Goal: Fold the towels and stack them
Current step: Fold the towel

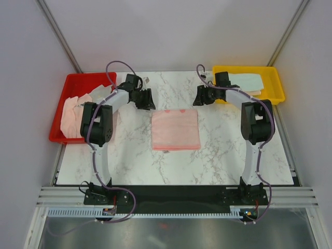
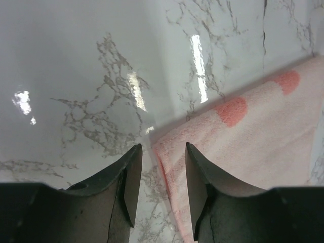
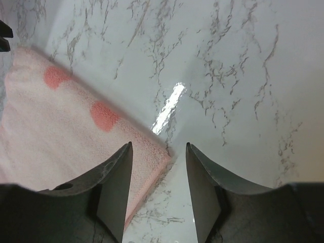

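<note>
My left gripper [image 2: 163, 169] has its jaws apart and clamped on nothing. One far corner of the pale pink terry towel with darker pink spots [image 1: 175, 129] lies flat on the white marble-patterned table [image 1: 228, 150], just below and ahead of the gap, reaching under my right-hand finger. My right gripper [image 3: 158, 169] is the same: jaws apart and empty, with the towel's other far corner just ahead of its left-hand finger and bare table ahead of the other one.

From above, that pink towel is a neat, flat rectangle between my two grippers, so I judge its fold made, or nearly so. It is not yet stacked.

Beyond my right jaws, in the yellow plastic tray [image 1: 277, 85], a mint green folded towel [image 1: 249, 81] already lies flat. I take that for the start of the stack.

Outward of my left jaws, the red plastic tray [image 1: 58, 116] holds a loose heap of crumpled pale pink and cream towels [image 1: 70, 111]. I cannot tell how many. Those are left to fold, so I reckon the job is well short of finished.
</note>
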Available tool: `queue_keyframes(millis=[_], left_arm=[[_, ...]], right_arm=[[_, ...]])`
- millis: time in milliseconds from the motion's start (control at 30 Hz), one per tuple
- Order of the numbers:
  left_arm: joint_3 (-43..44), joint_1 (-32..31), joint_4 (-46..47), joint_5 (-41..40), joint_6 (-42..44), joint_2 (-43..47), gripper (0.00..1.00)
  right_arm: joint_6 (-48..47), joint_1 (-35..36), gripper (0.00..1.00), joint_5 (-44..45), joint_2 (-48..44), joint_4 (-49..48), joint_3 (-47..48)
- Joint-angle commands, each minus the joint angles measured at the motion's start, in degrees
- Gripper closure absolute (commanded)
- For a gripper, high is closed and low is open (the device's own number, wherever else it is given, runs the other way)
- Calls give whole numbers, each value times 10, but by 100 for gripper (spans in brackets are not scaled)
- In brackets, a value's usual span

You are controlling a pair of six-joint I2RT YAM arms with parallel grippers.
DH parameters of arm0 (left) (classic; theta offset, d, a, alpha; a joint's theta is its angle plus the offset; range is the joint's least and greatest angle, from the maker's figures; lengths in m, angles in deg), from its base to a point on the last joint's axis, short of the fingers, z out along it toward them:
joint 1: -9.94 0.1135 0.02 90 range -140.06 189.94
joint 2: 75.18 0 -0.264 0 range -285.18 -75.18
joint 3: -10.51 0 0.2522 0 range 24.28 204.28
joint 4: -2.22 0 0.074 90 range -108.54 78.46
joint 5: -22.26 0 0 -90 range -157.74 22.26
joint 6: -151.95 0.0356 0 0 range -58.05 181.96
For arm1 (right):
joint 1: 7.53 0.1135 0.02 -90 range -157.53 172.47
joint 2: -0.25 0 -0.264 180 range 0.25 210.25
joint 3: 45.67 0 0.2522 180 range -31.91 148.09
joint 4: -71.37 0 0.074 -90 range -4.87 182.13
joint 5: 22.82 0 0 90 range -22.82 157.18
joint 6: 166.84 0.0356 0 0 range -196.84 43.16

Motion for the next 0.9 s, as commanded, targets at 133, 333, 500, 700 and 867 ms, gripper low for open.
queue_keyframes(millis=[133, 333, 500, 700, 867], left_arm=[[2, -5, 7, 84, 48, -18, 56], [-2, -9, 5, 66, 53, -23, 56], [7, -9, 5, 72, 53, -30, 59], [22, -9, 3, 67, 55, -39, 62], [40, -8, 0, 57, 54, -48, 62]], right_arm=[[-70, -8, 47, -64, 50, 81, 53], [-78, -9, 46, -83, 63, 94, 54], [-83, -9, 51, -100, 67, 96, 50], [-78, -10, 56, -120, 79, 95, 60], [-78, -9, 65, -107, 81, 95, 60]])
